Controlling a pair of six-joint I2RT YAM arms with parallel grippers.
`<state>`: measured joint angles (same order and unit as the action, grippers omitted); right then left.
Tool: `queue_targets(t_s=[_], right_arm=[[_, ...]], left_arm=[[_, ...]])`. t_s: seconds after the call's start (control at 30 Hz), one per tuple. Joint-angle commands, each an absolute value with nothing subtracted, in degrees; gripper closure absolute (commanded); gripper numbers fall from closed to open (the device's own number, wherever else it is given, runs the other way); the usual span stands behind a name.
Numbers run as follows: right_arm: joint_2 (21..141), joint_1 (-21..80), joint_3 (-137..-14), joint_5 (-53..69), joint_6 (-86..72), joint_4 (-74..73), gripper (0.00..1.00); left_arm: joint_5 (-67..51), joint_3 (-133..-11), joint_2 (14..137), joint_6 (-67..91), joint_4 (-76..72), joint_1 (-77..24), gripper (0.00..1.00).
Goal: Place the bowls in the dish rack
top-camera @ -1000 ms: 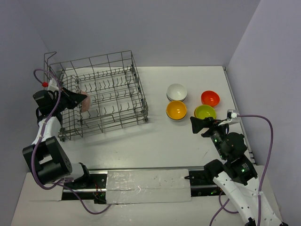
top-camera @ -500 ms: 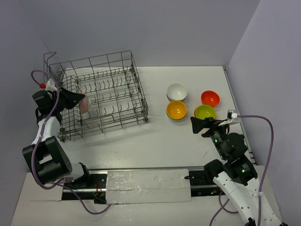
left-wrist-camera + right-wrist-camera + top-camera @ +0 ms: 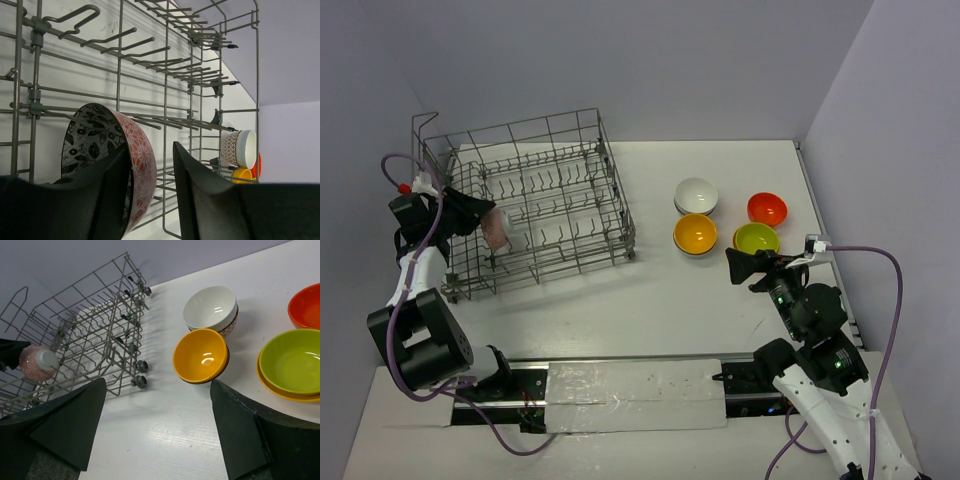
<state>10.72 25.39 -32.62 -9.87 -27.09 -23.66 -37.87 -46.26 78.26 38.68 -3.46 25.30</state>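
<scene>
From above, the rack point(image 3: 555, 165) stands on the left part of the table point(image 3: 650, 290). My left gripper point(image 3: 478, 216) reaches in at the rack's left end. It is letting go of the pink bowl point(image 3: 498, 228), which stands on edge inside the rack near the left wall. To the right of the rack, well apart from it, are more bowls. The white bowl point(image 3: 696, 192) is the far one, with the orange bowl point(image 3: 695, 233) just in front of it. The red bowl point(image 3: 767, 208) and the lime bowl point(image 3: 756, 238) are further right. My right gripper point(image 3: 740, 266) hangs on the near side of the lime bowl, jaws spread wide and empty.

In the left wrist view my two fingers point(image 3: 100, 200) are a little apart with the pink bowl's point(image 3: 142, 155) wall between them, one inside and one outside. The outside of the bowl has a red pattern, and the inside has black and white leaves. Behind it are rows of the rack's tines point(image 3: 150, 50). Through the wires I see the white bowl point(image 3: 246, 148) and a part of the orange bowl point(image 3: 241, 174).

In the right wrist view my fingers point(image 3: 70, 425) are far apart with only bare table between them. Ahead are the orange bowl point(image 3: 200, 355), the white bowl point(image 3: 210, 307), the lime bowl point(image 3: 292, 360) and the red bowl point(image 3: 306, 305). The lime bowl sits in a yellow-orange one. At the left the pink bowl point(image 3: 37, 362) shows inside the rack point(image 3: 95, 325).
</scene>
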Motion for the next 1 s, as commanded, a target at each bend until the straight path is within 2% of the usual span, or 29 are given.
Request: queue_targets(t_s=[0.0, 0.2, 0.37, 0.6, 0.77, 0.8, 0.87, 0.97], right_arm=[[9.8, 25.9, -34.2, -10.5, -26.2, -23.2, 0.09], [9.9, 25.9, -34.2, -10.5, -26.1, -23.3, 0.09], [10.1, 25.9, -34.2, -10.6, -26.1, -23.2, 0.09], [10.6, 26.0, -34.7, -11.0, -25.9, -23.4, 0.09], [11.6, 25.9, -35.5, -11.8, -25.8, -23.6, 0.08], [11.8, 25.9, -35.7, -12.1, -25.8, -23.6, 0.08], [12.0, 25.9, -35.9, -12.4, -25.9, -23.8, 0.07], [12.2, 25.9, -36.4, -12.6, -26.0, -24.0, 0.07]], left_arm=[[-36.6, -41.2, 82.6, 38.9, 5.5, 26.2, 0.55], [-34.8, -42.1, 82.8, 39.2, 6.6, 26.2, 0.49], [-32.4, -43.7, 81.2, 38.8, 9.1, 26.2, 0.33], [-29.5, -46.4, 76.9, 39.6, 13.5, 25.5, 0.19], [-21.5, -55.1, 70.0, 37.6, 20.4, 19.1, 0.13], [-20.0, -56.6, 69.2, 36.7, 22.1, 17.8, 0.07], [-15.4, -61.1, 67.8, 35.8, 23.8, 13.6, 0.03], [-11.3, -65.7, 67.4, 33.8, 25.4, 8.4, 0.02]])
